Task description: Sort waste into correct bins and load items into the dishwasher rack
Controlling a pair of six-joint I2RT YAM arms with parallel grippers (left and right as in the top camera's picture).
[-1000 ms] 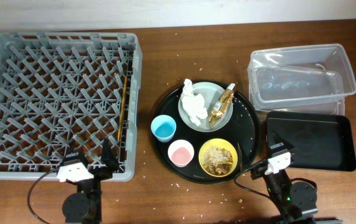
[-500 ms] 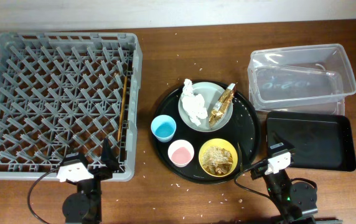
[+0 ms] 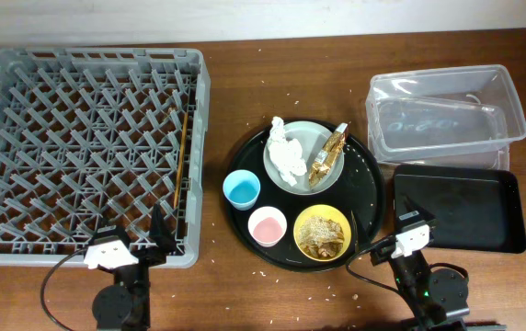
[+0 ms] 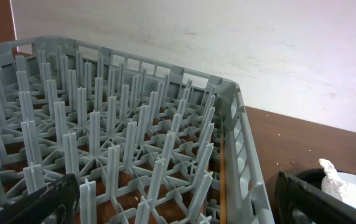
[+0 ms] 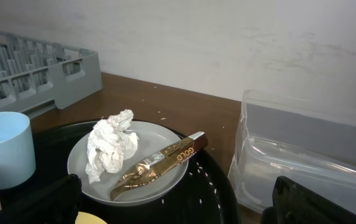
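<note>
A grey-green plate (image 3: 304,165) on the round black tray (image 3: 364,184) carries crumpled white tissue (image 3: 284,152) and a gold wrapper (image 3: 328,156). A yellow bowl (image 3: 322,233) holds brown scraps. A blue cup (image 3: 242,189) and pink cup (image 3: 267,225) stand beside it. The grey rack (image 3: 88,147) lies at left; the clear tub (image 3: 445,115) and black tray bin (image 3: 461,210) at right. My left gripper (image 4: 178,214) is open over the rack's near right corner. My right gripper (image 5: 178,211) is open, held well above the table between the round tray and the black tray bin.
A thin brown stick (image 3: 183,152) lies inside the rack along its right wall. White crumbs are scattered over the wooden table and the round tray. Both arm bases sit at the table's front edge. A white wall stands behind the table.
</note>
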